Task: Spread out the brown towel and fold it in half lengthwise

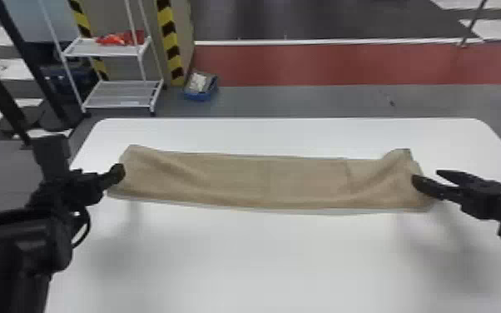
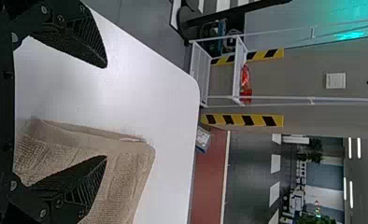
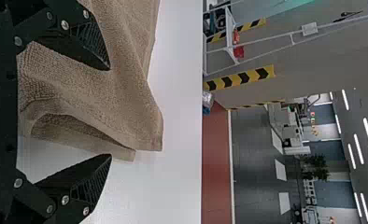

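Currently, brown terry towel point(image 1: 237, 179): long narrow strip across white bench point(image 1: 262, 258), right end rumpled, layers parted there.
Left black end effector point(image 1: 116, 172): at towel's left end, fingers spread.
Right black end effector point(image 1: 426, 177): at towel's right end, fingers apart, not gripping; whether a tip touches cloth, cannot tell.
Beyond bench: white metal rack point(image 1: 100, 50), red item point(image 1: 120, 38) on upper shelf.

No legible text, label, brand, number or sign anywhere.

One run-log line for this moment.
brown towel: strip, apparently folded; left pincer: open, at left end; right pincer: open, at right end
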